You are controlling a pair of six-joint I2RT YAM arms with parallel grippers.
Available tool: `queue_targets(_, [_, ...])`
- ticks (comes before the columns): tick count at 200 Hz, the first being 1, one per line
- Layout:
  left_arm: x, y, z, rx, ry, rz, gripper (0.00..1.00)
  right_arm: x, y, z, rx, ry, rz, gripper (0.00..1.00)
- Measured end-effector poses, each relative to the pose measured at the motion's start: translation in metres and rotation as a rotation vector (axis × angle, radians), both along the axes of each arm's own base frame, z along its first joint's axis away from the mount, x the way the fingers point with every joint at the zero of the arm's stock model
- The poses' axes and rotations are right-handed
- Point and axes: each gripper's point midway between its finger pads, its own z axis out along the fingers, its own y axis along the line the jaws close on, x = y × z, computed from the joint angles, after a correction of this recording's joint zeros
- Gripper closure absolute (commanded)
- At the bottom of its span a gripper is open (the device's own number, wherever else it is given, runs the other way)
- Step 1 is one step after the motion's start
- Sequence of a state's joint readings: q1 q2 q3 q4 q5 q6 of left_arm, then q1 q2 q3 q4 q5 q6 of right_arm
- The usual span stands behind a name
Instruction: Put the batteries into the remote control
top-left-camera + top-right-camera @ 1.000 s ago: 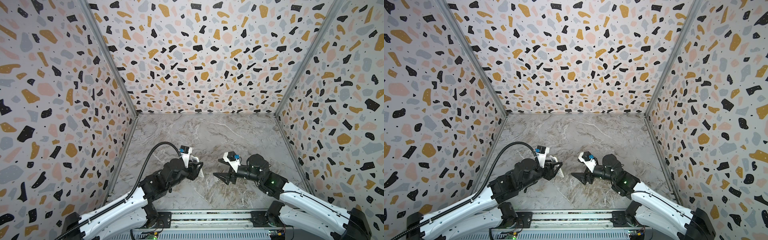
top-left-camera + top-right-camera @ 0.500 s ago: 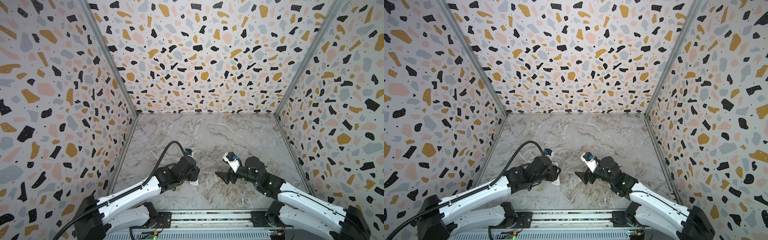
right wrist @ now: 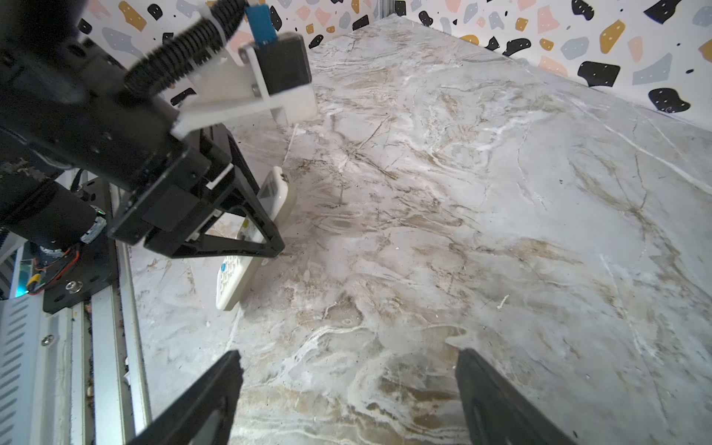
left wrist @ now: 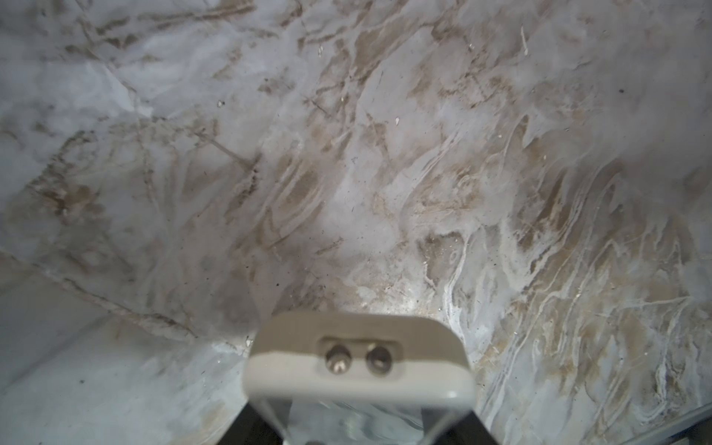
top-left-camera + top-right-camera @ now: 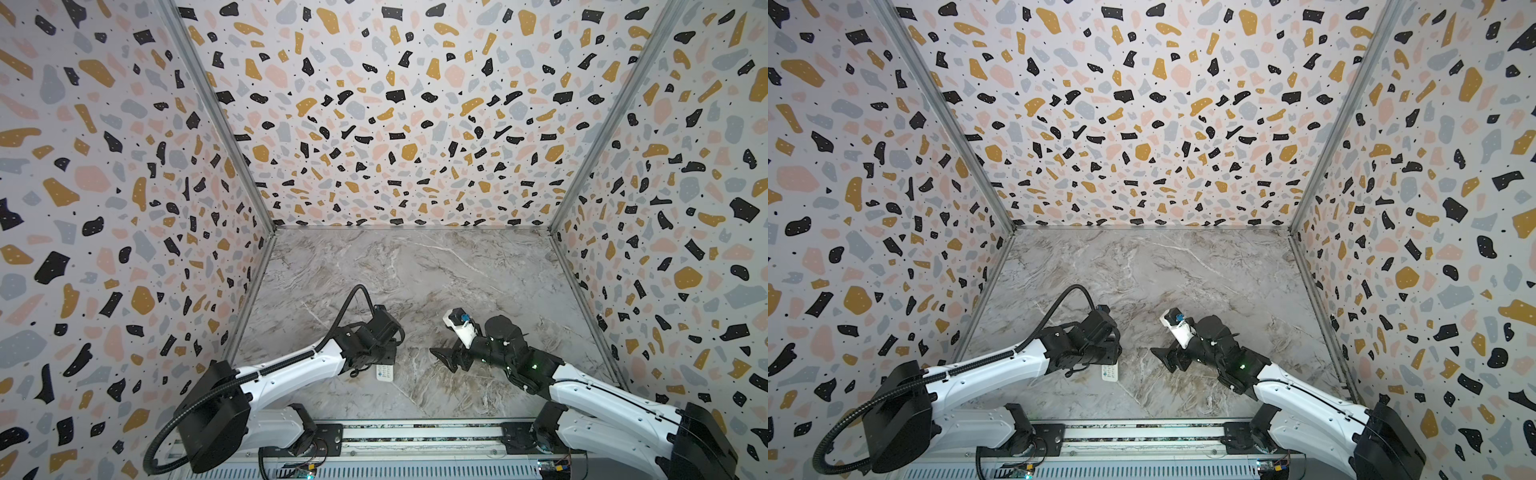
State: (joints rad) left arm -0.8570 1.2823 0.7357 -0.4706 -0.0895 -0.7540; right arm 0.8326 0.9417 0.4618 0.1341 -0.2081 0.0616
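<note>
"Left wrist view, entry one: what was listed?" asked the clerk.

"One remote control, white, seen end-on. It showed its emitter end with two small bulbs. The left gripper was clamped on its sides," answered the checker. "Beyond it, only the marble table."

"Location of the item?"

"Front left of the table, in that gripper's hold. Both top views gave just its keypad end, poking out beneath the wrist. The right wrist view added what those lacked. It showed the remote tilted on edge, display end raised. The keypad end was low and seemingly touching the table, and one finger crossed its middle."

"Entry two, further right?"

"Item: right gripper, jaws wide apart with nothing between them. It hung over bare table, apart from the remote."

"And the batteries?"

"None were visible in any view. The remote's back was hidden, so whether they already sat inside could not be told."

"Handling notes?"

"The remote was judged light, stiff and smooth-shelled, so it would be prone to slip or twist in a narrow pinch. It would best be held across the long edges near the middle, off the keys and clear of the battery bay. The batteries were judged small, hard and inclined to roll."
</note>
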Motion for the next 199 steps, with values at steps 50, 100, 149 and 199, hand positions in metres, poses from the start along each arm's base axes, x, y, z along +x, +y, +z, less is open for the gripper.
queue_targets(50, [-0.003,0.001,-0.016,0.025,0.055,0.001,0.81,0.0,0.001,-0.001,0.008,-0.001,-0.001,0.11])
queue_targets(100, [-0.003,0.0,-0.03,0.037,0.092,0.011,0.74,-0.001,0.001,-0.007,0.001,0.01,-0.001,0.11])
queue_targets(149, [-0.001,0.003,-0.039,0.037,0.105,0.036,0.72,0.0,0.002,-0.011,-0.004,0.015,0.002,0.11])
queue_targets(199, [0.002,0.005,-0.047,0.034,0.114,0.067,0.7,0.001,0.003,-0.015,-0.016,0.021,0.006,0.11])
